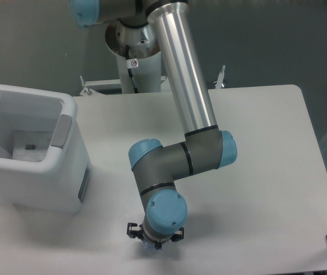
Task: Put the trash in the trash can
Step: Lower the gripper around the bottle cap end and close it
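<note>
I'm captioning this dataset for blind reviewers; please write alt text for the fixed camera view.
A robot arm reaches down to the near edge of a white table, its hand mostly hidden under the wrist. An open white trash can stands at the left.
</note>
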`<control>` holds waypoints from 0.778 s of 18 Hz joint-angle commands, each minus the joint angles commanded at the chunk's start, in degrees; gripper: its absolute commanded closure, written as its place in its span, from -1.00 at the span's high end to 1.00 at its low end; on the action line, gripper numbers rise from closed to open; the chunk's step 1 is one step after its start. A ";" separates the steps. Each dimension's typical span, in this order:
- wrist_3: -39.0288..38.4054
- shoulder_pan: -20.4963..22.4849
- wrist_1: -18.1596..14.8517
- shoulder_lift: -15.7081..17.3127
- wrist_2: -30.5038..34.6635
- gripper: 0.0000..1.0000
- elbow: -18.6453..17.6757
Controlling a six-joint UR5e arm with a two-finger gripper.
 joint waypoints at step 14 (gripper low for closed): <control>0.27 4.57 11.16 16.16 -15.80 -0.47 0.35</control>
